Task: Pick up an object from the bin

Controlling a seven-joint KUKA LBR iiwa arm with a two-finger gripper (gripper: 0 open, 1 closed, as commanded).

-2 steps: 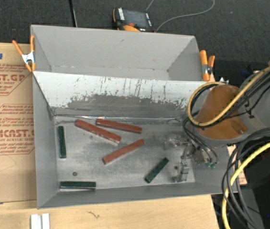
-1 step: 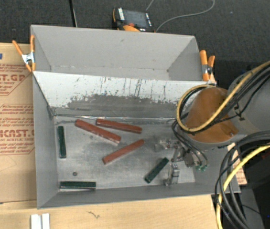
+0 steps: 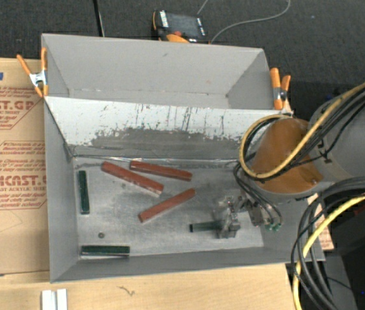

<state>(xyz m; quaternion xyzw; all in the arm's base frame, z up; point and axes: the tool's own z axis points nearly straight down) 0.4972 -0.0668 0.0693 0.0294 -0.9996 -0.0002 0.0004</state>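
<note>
1. one dark green bar, the front bar [image 3: 104, 251], lies flat nearest the camera. it runs along the front wall of the bin [image 3: 169, 265] in the front left corner, well apart from everything else.
2. a little further in and to the right, the gripper [image 3: 227, 225] is low over the bin floor. it stands at the right end of a short dark bar [image 3: 203, 227] that lies flat and points left. the gripper looks to be touching that end. whether it is spread, pressed together or pinching the bar cannot be told here.
3. just behind the gripper sit the arm's orange cover [image 3: 285, 157] and loops of black and yellow cable [image 3: 254, 141].
4. left of the short dark bar, near the middle of the floor, the near red stick [image 3: 166, 205] lies slanted, with its right end further back.
5. behind it lie two more red-brown sticks. the middle red stick [image 3: 132, 177] slants forward to the right, and the far red stick [image 3: 161, 170] lies almost level just beside it. whether these two touch cannot be told.
6. level with them, by the left wall, the left dark bar [image 3: 83, 191] points from front to back.
7. farthest back rises the bin's scratched, sloping grey wall.
</note>
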